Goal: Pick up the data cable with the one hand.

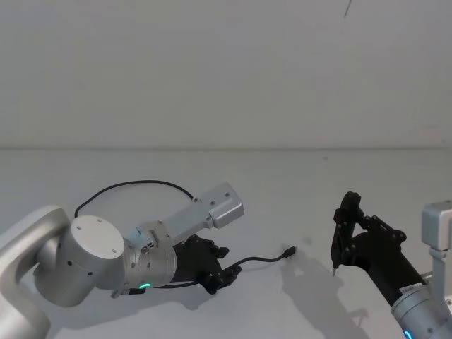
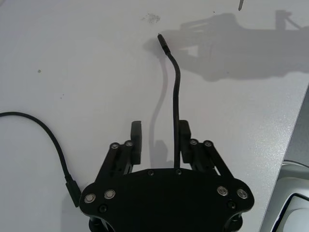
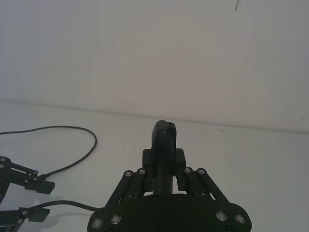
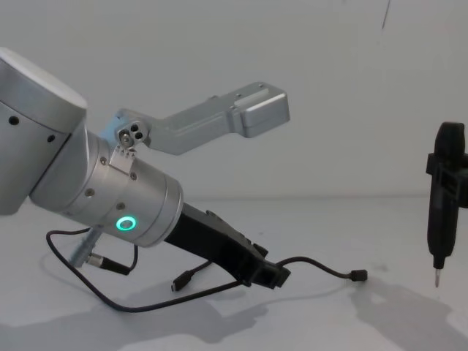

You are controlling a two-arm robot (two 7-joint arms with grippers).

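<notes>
The data cable (image 1: 134,185) lies on the white table (image 1: 296,183) as a long thin black cord, looping behind my left arm and ending in a small plug (image 1: 288,252). My left gripper (image 1: 219,268), on the silver wrist with the green ring (image 4: 128,224), is low over it and open. In the left wrist view the data cable (image 2: 175,96) runs between the fingers (image 2: 136,140), close against one of them, and arches slightly off the table. Its other plug (image 2: 72,186) lies beside the gripper body. My right gripper (image 1: 347,226) hovers at the right, shut on a black pen-shaped tool (image 4: 444,197).
A short wire with a silver plug (image 4: 95,257) hangs under my left wrist. The table edge (image 2: 301,121) runs near the left gripper's side. A plain wall (image 1: 226,70) stands behind the table.
</notes>
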